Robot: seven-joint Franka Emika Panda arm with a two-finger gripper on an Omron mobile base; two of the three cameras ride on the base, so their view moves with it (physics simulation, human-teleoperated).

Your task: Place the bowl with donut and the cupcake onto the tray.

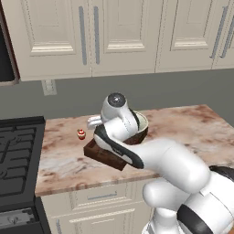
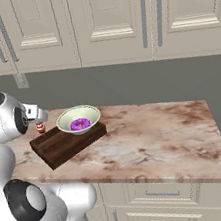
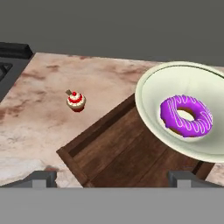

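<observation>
bowl (image 2: 78,119): we see it on the tray (image 2: 62,144), donut (image 2: 80,124) inside
cupcake (image 3: 75,101): on counter (image 2: 153,141), beside tray
pincer (image 3: 113,178): released, empty

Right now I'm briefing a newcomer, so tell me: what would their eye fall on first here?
The bright purple donut inside the cream bowl, which sits on one end of the dark wooden tray. Next, the tiny red-and-white cupcake standing alone on the marble counter, between tray and stove.
</observation>
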